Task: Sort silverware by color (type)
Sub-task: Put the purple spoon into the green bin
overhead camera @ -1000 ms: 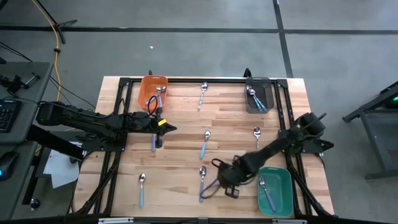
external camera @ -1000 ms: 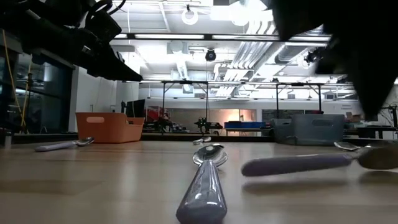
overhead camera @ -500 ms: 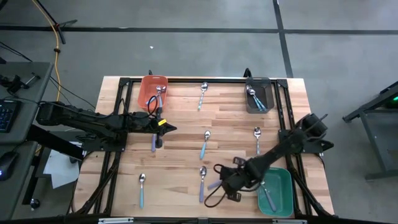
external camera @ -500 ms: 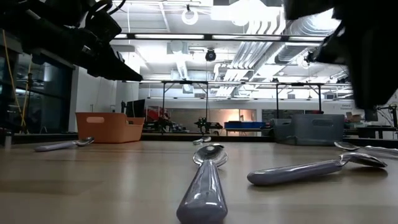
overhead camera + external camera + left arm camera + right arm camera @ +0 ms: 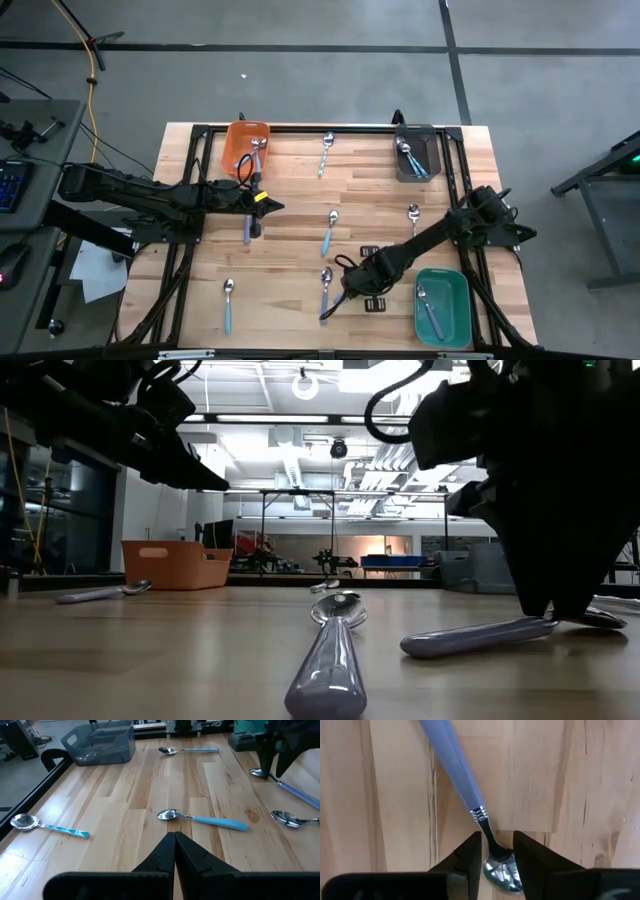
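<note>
Across the table no brand, label or writing could be read on anything. Far left, the left gripper [image 5: 272,206] hung over the boards, fingers pressed together, beside a purple spoon [image 5: 247,229] by the arm. Behind it sat the orange bin [image 5: 234,146] with spoons in it, and down near the front edge lay a light-blue spoon [image 5: 227,303]. Moving to the middle: a teal spoon [image 5: 326,152] near the back, a blue spoon [image 5: 329,231] at centre, and a purple-handled spoon [image 5: 325,293] toward the front. On another purple-handled spoon, just right of that one, the right gripper [image 5: 496,853] was down low, fingers spread apart and straddling the neck just above the bowl, nothing pinched; its spoon lay flat on the wood, handle pointing away. A dark cable looped beside the wrist, crowding that spot. Further right lay another spoon [image 5: 413,222], then the grey bin [image 5: 432,150] at the back holding spoons, and the green bin [image 5: 459,292] at the front with one purple-blue spoon inside.
</note>
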